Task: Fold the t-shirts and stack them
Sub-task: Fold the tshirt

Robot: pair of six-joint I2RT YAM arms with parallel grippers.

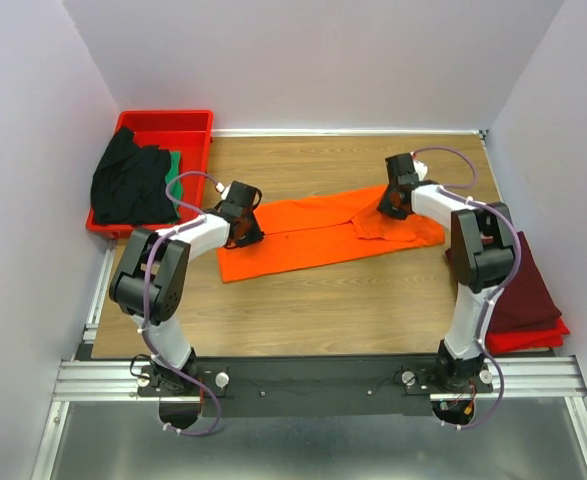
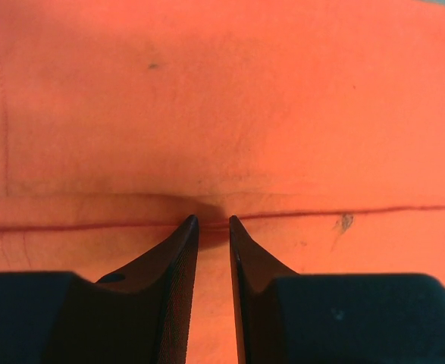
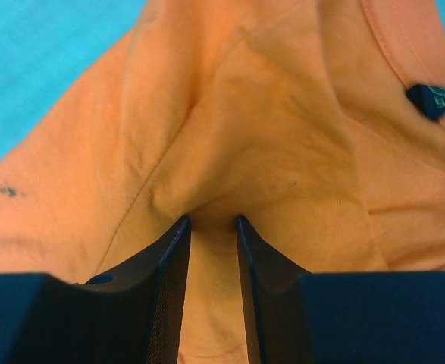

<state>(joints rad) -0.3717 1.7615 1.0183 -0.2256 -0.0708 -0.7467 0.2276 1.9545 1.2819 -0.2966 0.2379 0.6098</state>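
While the orange t-shirt is lying spread across the table centre overhead, the left wrist view is showing the left gripper part open over its seam. The right gripper is part open over a bunched pleat in its view.

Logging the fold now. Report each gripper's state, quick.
Left gripper: part open, over the orange t-shirt at a seam.
Right gripper: part open, over a pucker of the same orange t-shirt.
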